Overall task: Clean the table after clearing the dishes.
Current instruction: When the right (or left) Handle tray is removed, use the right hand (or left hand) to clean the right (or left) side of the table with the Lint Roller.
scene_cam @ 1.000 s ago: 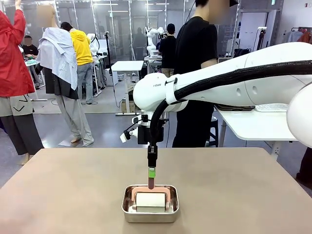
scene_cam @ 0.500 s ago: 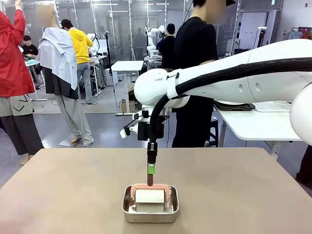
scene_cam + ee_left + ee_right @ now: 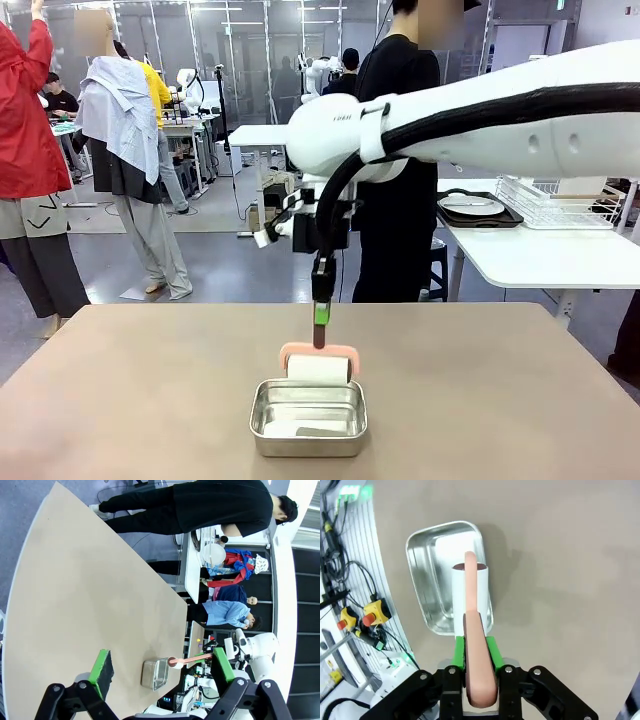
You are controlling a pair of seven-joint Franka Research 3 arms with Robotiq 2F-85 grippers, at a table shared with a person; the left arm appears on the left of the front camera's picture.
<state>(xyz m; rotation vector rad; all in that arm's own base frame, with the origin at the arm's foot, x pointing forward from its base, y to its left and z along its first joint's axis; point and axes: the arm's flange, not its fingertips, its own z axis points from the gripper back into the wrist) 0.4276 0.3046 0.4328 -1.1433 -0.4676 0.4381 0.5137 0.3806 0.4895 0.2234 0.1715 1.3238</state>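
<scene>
Noted right end effector (image 3: pixel 320 318) clamped shut on the pink plastic handle of a white-roll lint roller (image 3: pixel 320 367), centre of the front view, holding it upright with the roll just above the far rim of the small rectangular steel pan (image 3: pixel 308 438) and clear of the pan floor. Confirmed from the right wrist camera: same grip, roll over the pan's right-hand side in that frame. Noted left end effector (image 3: pixel 162 667) with pads spread wide apart, gripping nothing, high over the plain beige-brown bench (image 3: pixel 120 400). Spotted one dark handled tray (image 3: pixel 485 224) bearing a round white plate (image 3: pixel 468 203) on the white side table (image 3: pixel 520 255), right middle of the front view, off the bench. Judged step: dishes cleared, cleaning tool in grip above its pan, rolling not yet begun. Called for next: carrying the roller sideways past the pan rim, lowering to set the roll on bare bench top, then drawing it along in straight passes under even downward pressure.
</scene>
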